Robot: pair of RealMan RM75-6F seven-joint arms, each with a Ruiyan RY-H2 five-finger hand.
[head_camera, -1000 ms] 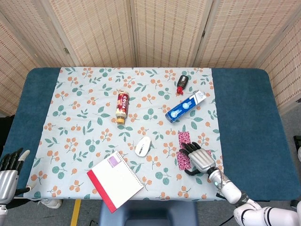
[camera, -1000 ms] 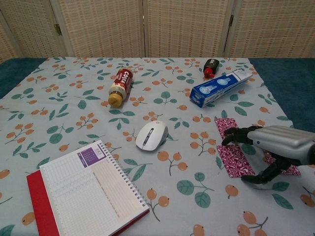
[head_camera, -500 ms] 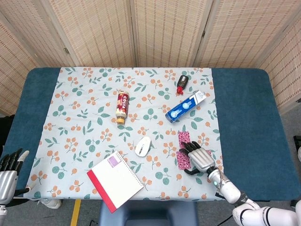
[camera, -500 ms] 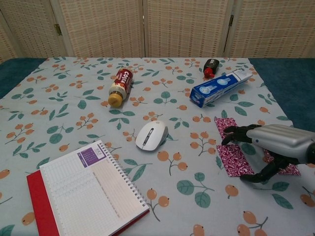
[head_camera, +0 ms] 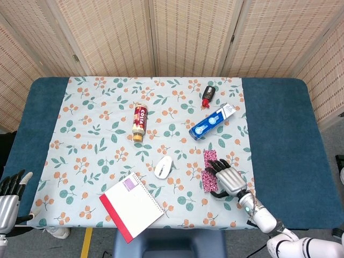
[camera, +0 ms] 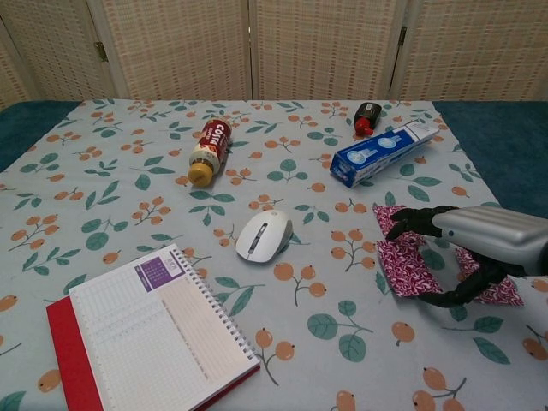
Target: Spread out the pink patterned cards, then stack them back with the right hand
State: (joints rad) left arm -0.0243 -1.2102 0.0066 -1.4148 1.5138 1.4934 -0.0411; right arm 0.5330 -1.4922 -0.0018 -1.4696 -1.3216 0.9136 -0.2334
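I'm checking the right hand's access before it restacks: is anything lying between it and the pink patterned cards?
Nothing visible does. The right hand is already over the pink patterned cards, its fingers reaching across them. The nearest other things, the white mouse and the blue box, lie apart from the cards.

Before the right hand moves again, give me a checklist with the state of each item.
1. Right hand over the pink cards: ok, fingers and thumb gripping the near-left one by its edges.
2. Cards spread out: ok in part, pink shows on both sides of the hand.
3. Cards flat on the cloth: not ok, the near-left card is lifted off it in the right hand.
4. Blue box apart from the cards: ok.
5. Mouse apart from the cards: ok.
6. Left hand away from the work: ok, at the table's near-left corner.
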